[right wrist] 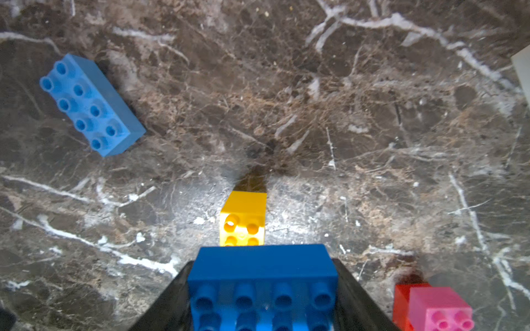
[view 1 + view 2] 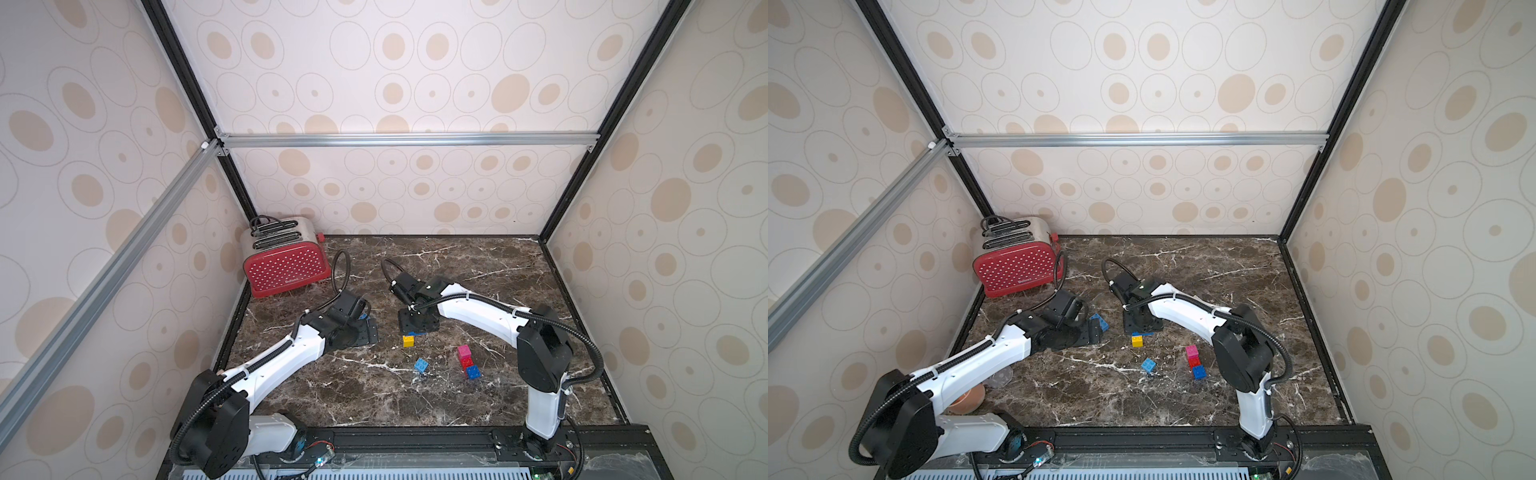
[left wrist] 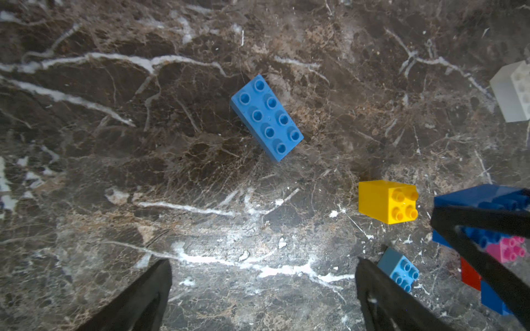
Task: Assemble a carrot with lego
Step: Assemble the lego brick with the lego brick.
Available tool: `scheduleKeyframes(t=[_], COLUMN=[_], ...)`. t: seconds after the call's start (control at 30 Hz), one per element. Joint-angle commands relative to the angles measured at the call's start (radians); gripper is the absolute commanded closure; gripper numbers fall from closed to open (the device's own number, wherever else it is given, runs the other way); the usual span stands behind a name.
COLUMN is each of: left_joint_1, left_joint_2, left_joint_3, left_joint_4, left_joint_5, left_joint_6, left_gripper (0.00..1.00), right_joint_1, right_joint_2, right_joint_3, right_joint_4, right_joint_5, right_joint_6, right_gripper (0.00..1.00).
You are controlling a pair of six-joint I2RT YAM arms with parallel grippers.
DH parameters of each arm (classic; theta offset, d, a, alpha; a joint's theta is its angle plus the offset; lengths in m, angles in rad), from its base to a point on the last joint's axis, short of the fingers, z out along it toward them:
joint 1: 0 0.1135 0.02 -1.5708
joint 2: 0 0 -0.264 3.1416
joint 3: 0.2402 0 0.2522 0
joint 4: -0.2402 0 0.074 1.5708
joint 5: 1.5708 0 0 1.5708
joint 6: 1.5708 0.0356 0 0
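- At the centre of the desk (image 2: 374, 395), the right jaws are pinching the dark blue brick (image 1: 262, 286) by its two short ends
- Just beyond it sits the yellow brick (image 1: 242, 220), studs up and loose on the marble; the dark blue one covers its near edge in the right wrist view, so this looks like the pair about to be joined
- The dark blue brick is clear of the desk
- Over on the other side, the left jaws hang spread wide and empty above the light blue long brick (image 3: 266, 117), which lies flat and askew
- The rest of the lego: a small light blue brick (image 2: 421, 365) on its own, a white brick (image 3: 513, 91) at the edge of the left wrist view, and a pink brick (image 2: 464, 352) and small blue brick (image 2: 473, 372) apparently seated on the red bar (image 2: 466, 362)
- So the carrot is not whole yet, only that top piece
- To do this well: centre the long brick over the yellow studs, square the edges, keep it level, press straight down
- The yellow one is small and may skid; the free left jaws could brace it
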Motion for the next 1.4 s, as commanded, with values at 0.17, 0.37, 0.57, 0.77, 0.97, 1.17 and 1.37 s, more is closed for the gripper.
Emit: scheduleKeyframes(t=[0.17,0.37,0.57,0.77,0.97,1.17,1.37], left_joint_1=[0.051,0.054,0.056,0.057,0.056,0.056,0.056], left_joint_2=[-0.066,-0.056,-0.05,-0.047,-0.036,-0.032,-0.022], left_joint_3=[-0.049,-0.047,-0.051,-0.051,-0.051,-0.055,-0.054], left_joint_4=[0.0,0.006,0.016,0.019,0.022,0.027,0.029], left_joint_5=[0.047,0.06,0.067,0.069,0.073,0.073,0.076], left_joint_6=[0.04,0.048,0.045,0.043,0.042,0.039,0.039], left_gripper=[0.01,0.01,0.01,0.01,0.01,0.01,0.01], right_joint_1=[0.031,0.031,0.034,0.036,0.038,0.039,0.039], right_joint_2=[0.088,0.131,0.152,0.142,0.149,0.156,0.186], right_joint_3=[0.085,0.133,0.134,0.096,0.07,0.048,0.068], right_joint_4=[-0.067,-0.091,-0.09,-0.075,-0.061,-0.052,-0.058], right_joint_5=[0.032,0.037,0.028,0.016,0.008,0.012,0.019], right_joint_6=[0.058,0.052,0.051,0.059,0.065,0.072,0.059], right_gripper=[0.42,0.42,0.42,0.43,0.43,0.43,0.43])
